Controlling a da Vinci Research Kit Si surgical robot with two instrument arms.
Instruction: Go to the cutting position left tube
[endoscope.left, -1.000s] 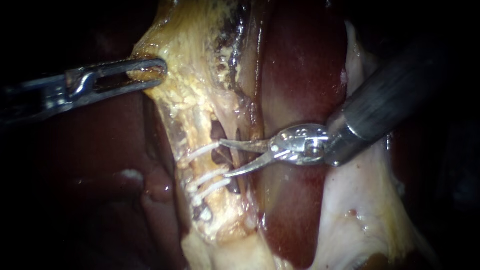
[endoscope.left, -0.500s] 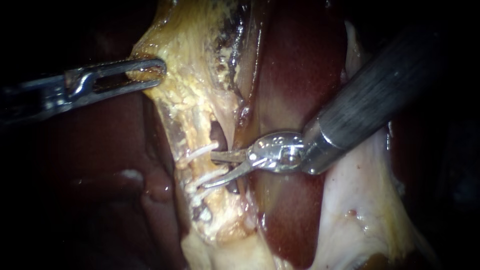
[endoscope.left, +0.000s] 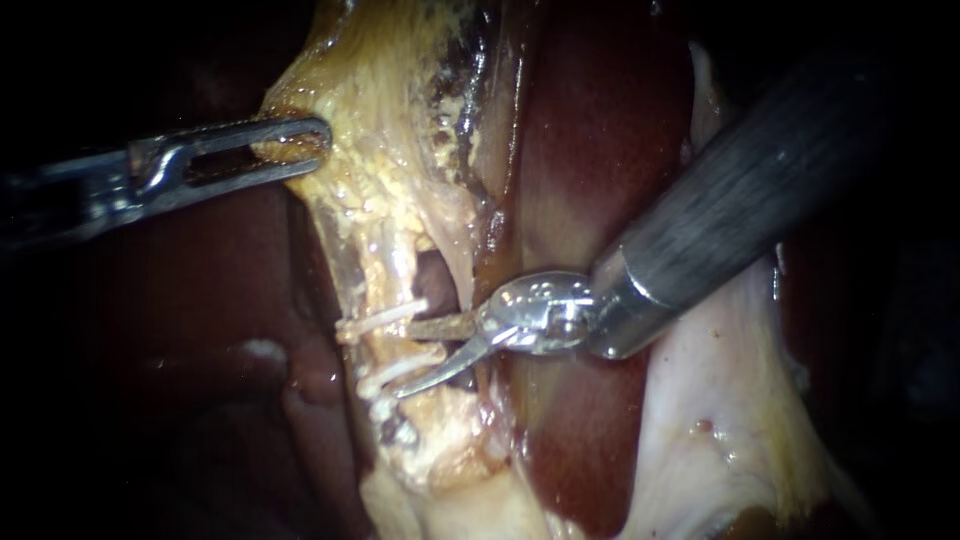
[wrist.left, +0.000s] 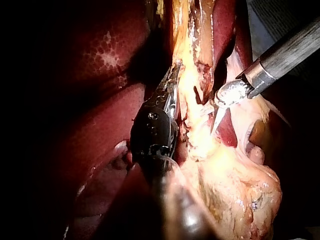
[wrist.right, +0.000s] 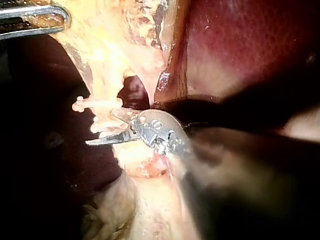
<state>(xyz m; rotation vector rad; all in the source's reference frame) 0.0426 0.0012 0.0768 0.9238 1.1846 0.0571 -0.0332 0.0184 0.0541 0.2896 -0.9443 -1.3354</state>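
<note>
The left instrument (endoscope.left: 318, 142) is lying almost level, its thin shaft coming in from the left, its two long slotted jaws closing on the edge of the yellow tissue (endoscope.left: 380, 190). The right instrument (endoscope.left: 404, 358) is slanting down from the upper right, its thick dark shaft ending in a shiny wrist, its two slim curved blades standing apart and pointing left.

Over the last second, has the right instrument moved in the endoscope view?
Yes. Against the liver, which stayed put, the right instrument slid leftward toward the clips; its open jaws now reach among them.
</note>
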